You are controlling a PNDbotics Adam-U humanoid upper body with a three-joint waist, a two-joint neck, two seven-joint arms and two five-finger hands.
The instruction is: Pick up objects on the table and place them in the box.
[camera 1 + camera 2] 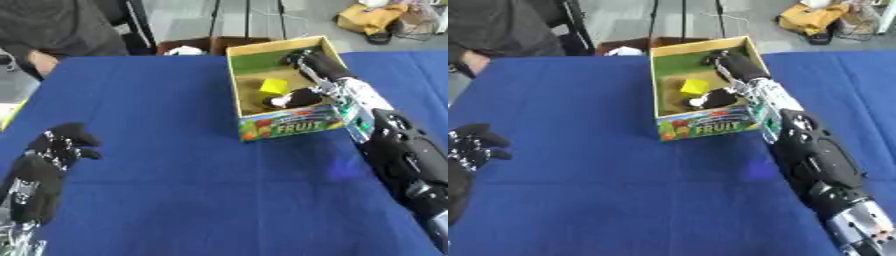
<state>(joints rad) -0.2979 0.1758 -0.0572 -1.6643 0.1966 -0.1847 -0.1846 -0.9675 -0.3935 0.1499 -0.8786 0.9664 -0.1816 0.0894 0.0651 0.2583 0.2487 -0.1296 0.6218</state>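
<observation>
A cardboard box (284,125) with a green lining and "FRUIT" printed on its front stands on the blue table (175,150), right of the middle. Inside lies a yellow block (273,86). My right arm reaches in over the box's right wall, and my right hand (313,61) is inside the box, by the yellow block; nothing shows in it. Near the lower left corner of the view my left hand (52,150) is held above the table, fingers level and relaxed, holding nothing.
Behind the table's far edge is a brown carton (197,45) with something white in it. A person in dark clothes (52,30) stands at the far left corner. A yellow bag (372,17) lies on the floor at the back right.
</observation>
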